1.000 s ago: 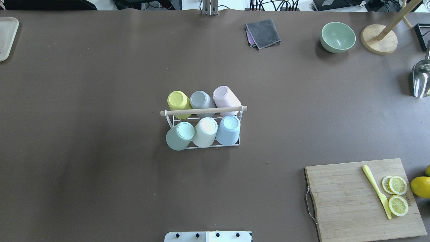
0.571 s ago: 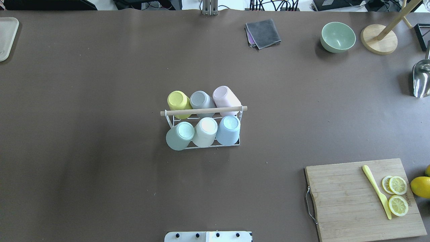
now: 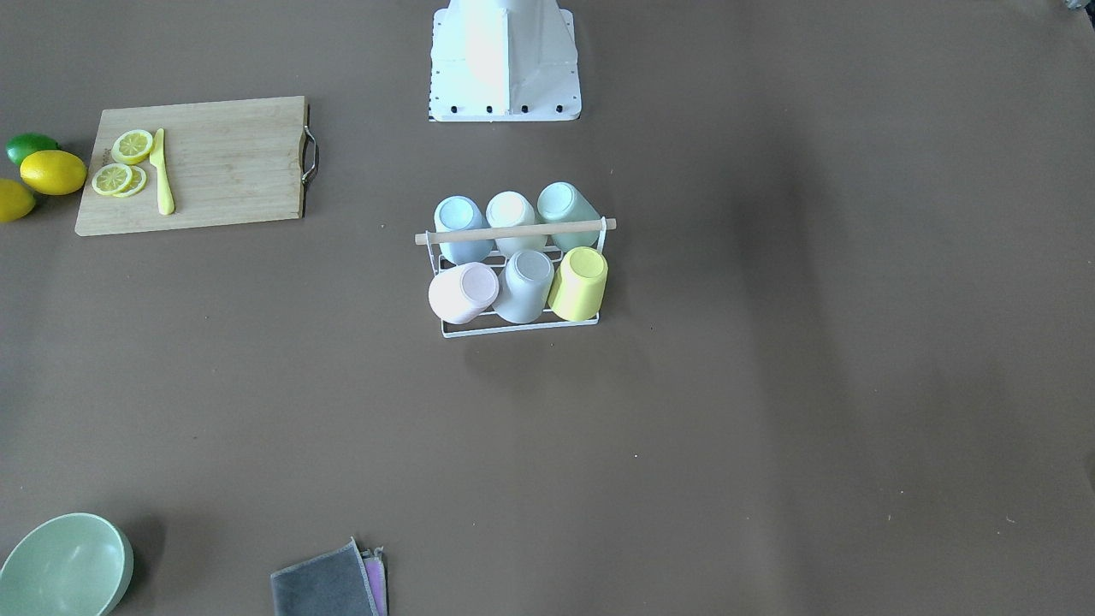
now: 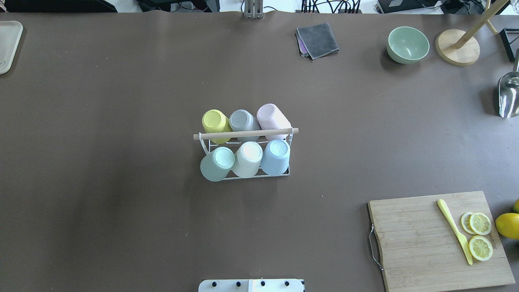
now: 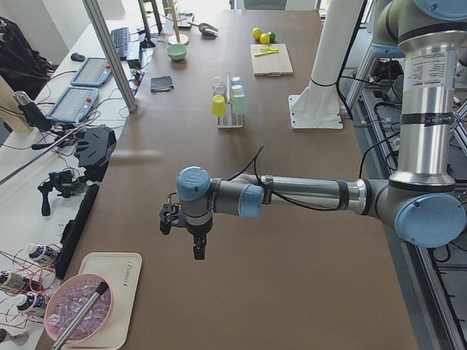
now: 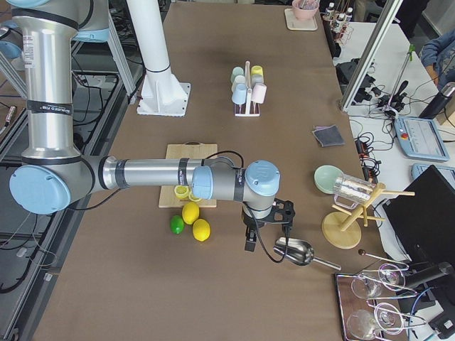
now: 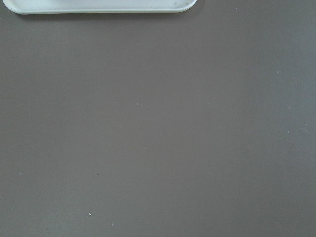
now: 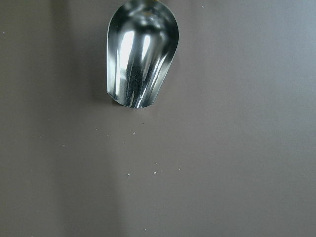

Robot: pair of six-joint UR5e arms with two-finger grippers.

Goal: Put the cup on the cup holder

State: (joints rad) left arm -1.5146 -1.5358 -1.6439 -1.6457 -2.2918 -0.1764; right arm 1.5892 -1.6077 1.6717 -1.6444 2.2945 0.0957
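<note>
The cup holder [image 4: 245,133], a white wire rack with a wooden rod on top, stands mid-table and also shows in the front-facing view [image 3: 513,232]. Several cups sit upside down on its prongs: yellow [image 4: 215,121], grey [image 4: 241,120] and pink [image 4: 271,115] on the far row, green [image 4: 219,162], cream [image 4: 248,158] and blue [image 4: 276,155] on the near row. My left gripper [image 5: 198,251] hangs over the table's left end, far from the rack. My right gripper [image 6: 250,245] hangs over the right end beside a metal scoop. I cannot tell whether either is open or shut.
A cutting board [image 4: 421,243] with lemon slices and a yellow knife lies front right, lemons beside it. A green bowl [image 4: 407,44], grey cloth [image 4: 318,39], wooden stand [image 4: 457,46] and metal scoop [image 4: 508,95] sit at the back right. A white tray [image 4: 7,44] is at the far left.
</note>
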